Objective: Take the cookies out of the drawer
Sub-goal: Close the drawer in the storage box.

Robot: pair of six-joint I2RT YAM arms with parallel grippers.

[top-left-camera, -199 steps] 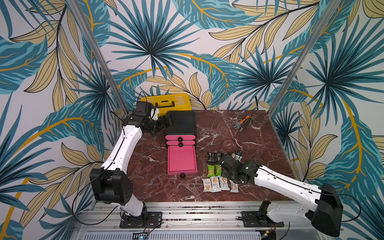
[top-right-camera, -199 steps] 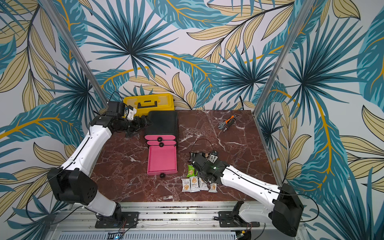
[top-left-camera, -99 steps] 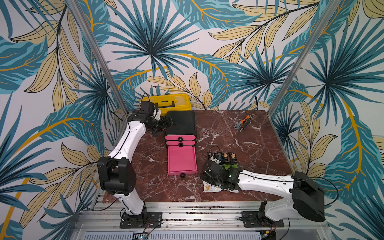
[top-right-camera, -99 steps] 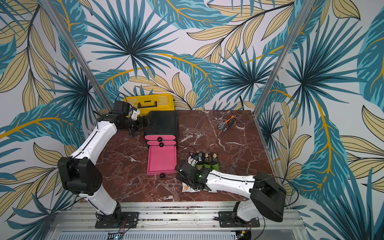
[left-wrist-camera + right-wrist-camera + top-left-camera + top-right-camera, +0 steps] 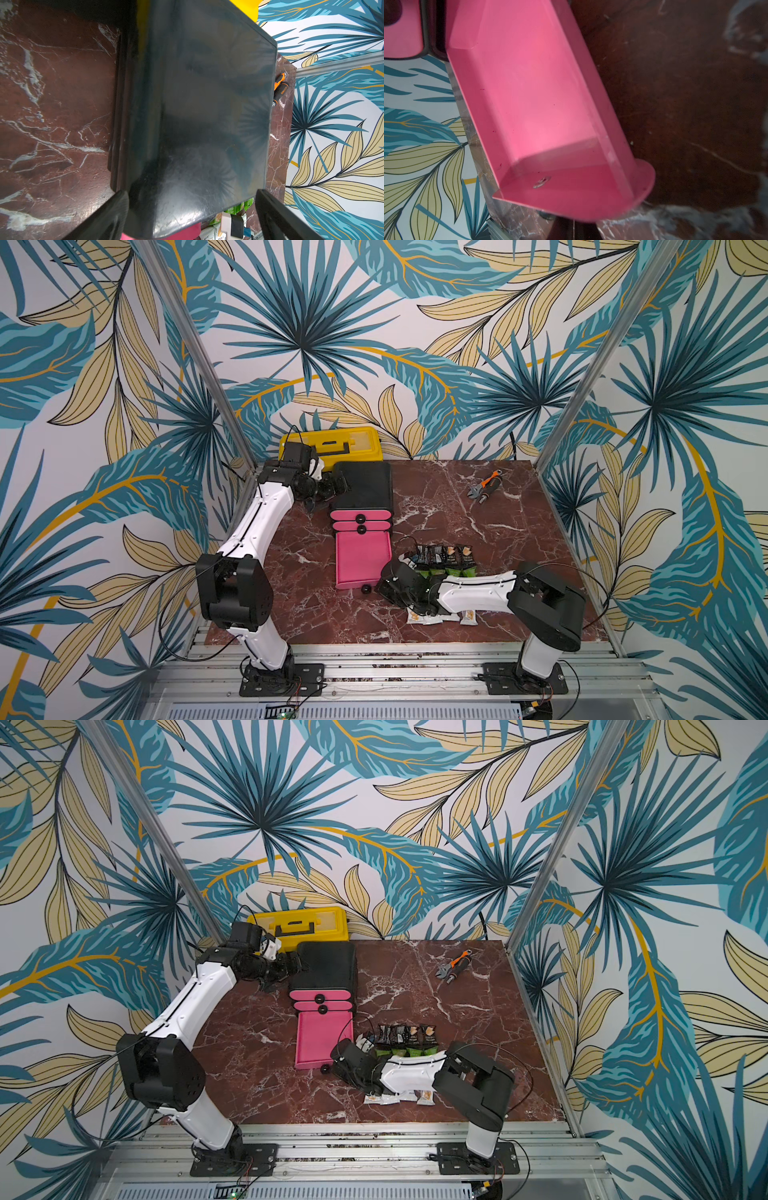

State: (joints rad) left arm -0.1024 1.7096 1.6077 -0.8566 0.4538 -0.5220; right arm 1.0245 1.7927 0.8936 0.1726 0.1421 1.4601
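Now the right gripper point(image 5: 379, 590) has clenched shut, cookies point(image 5: 446, 556) left behind it, drawer knob point(image 5: 365, 589) just ahead.

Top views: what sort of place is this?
Probably a lab robot cell, not a home: left arm and right arm bolted to an aluminium rail, marble-look tabletop, leaf-print backdrop panels.

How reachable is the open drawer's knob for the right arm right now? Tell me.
Probably within reach. The right gripper sits just beside the knob at the front of the open drawer, with nothing between them in both top views. The cookies lie off to the side.
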